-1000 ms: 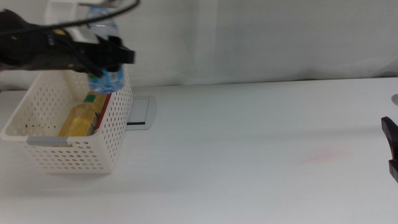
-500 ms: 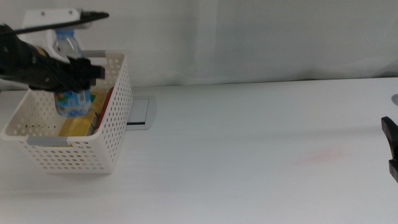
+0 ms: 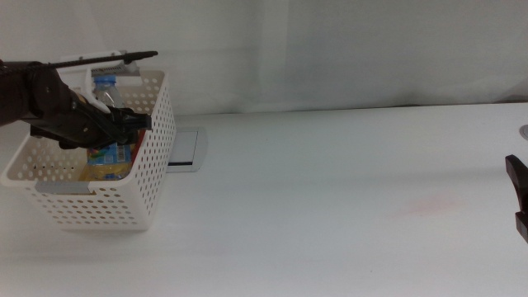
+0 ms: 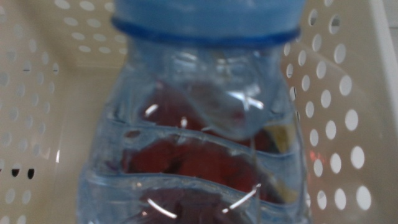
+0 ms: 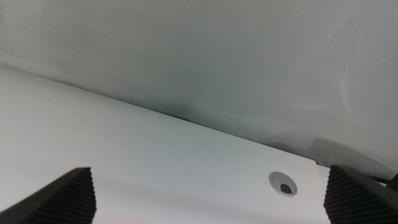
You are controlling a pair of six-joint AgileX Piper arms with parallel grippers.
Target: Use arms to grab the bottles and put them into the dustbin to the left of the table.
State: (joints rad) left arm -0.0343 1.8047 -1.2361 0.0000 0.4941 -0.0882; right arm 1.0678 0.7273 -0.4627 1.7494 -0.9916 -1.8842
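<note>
My left gripper (image 3: 122, 124) reaches in from the left and is down inside the white perforated dustbin (image 3: 153, 177), shut on the clear water bottle (image 3: 106, 92) with the blue cap. The bottle stands upright and fills the left wrist view (image 4: 199, 137), its blue cap (image 4: 205, 15) uppermost; my own jaws do not show there. Under it lie the yellow-drink bottle (image 3: 106, 172) and the red can (image 3: 139, 136), whose red shows through the clear plastic. My right gripper (image 3: 518, 198) waits open at the table's right edge, its jaws (image 5: 221, 199) wide apart over bare table.
The dustbin's perforated wall (image 4: 336, 124) is close beside the bottle. A flat grey-white plate (image 3: 186, 150) lies just right of the dustbin. The white tabletop (image 3: 330, 206) stretches to the right, with a small round hole (image 5: 283, 182) near the right arm.
The left gripper has carried the water bottle from above the dustbin's right rim leftwards and down into the dustbin. The right arm has stayed still.
</note>
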